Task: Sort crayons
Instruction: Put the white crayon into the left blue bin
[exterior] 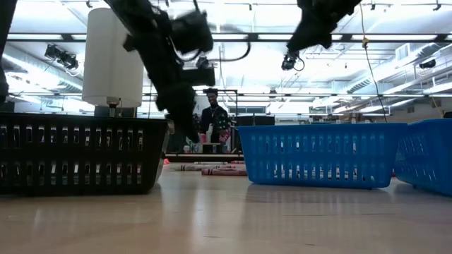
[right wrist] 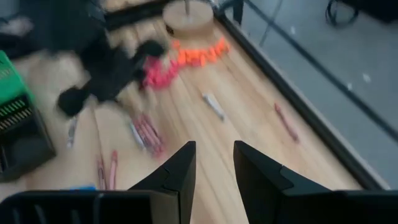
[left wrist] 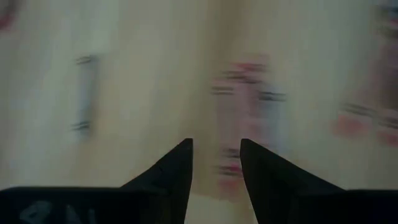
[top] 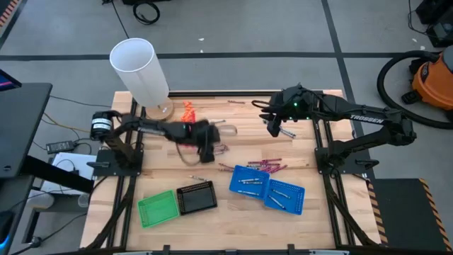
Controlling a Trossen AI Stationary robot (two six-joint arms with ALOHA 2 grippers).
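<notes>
The thin short crayons, magenta to dark red and pale grey [top: 267, 165], lie in several groups on the light wooden surface [top: 233, 227]. One row lies near the middle, at about 12 o'clock from the two blue plastic baskets [top: 266, 187], and some pale crayons lie inside these baskets. A few more crayons [right wrist: 144, 132] lie just beside the left hand [top: 206, 157], at about 3 o'clock from it in the high view. In the left wrist view blurred magenta crayons [left wrist: 239, 112] show right ahead of the two dark fingers [left wrist: 171, 171], which stand narrowly apart and hold nothing. The right hand [top: 273, 130] hangs above the far right part of the surface, well apart from the middle row, which lies at about 6 o'clock from it. Its fingers [right wrist: 177, 171] have a narrow gap and are empty; one dark red crayon [right wrist: 286, 122] lies near the surface's edge ahead of them. A green plastic basket [top: 157, 207] and a black one [top: 196, 197] stand at the near left.
</notes>
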